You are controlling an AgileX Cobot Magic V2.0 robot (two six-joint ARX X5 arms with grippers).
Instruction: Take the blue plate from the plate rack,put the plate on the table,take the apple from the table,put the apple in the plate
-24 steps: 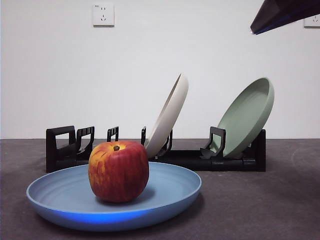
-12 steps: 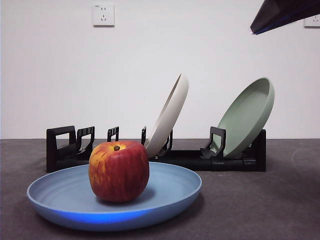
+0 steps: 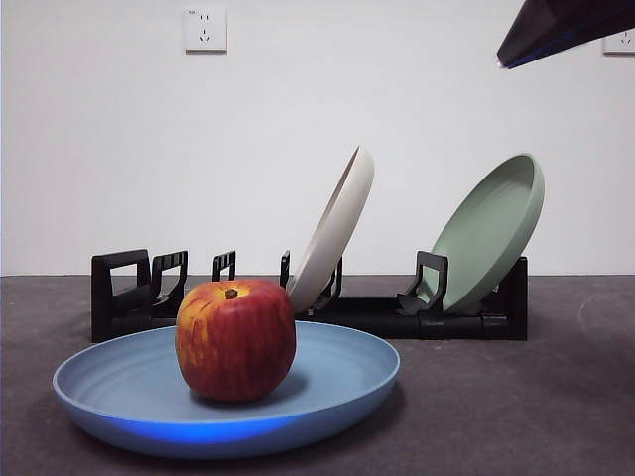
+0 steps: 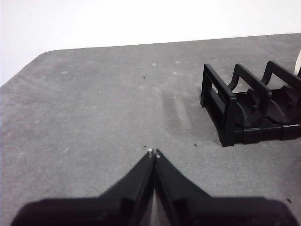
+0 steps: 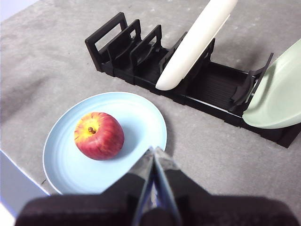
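While the table (image 3: 516,416) bears the blue plate (image 5: 136,117) below the right gripper (image 5: 154,153), whose empty jaws are closed, the apple (image 5: 99,135) sits inside; the left gripper (image 4: 153,153), likewise closed and empty, waits. A descending arm could knock the apple rolling.

Bare lab bench: grey table (image 3: 516,397), blank white wall (image 3: 298,99), socket (image 3: 204,29).

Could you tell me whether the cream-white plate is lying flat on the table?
No, the cream-white plate stands tilted in a slot of the plate rack, while only the blue plate lies flat on the table.
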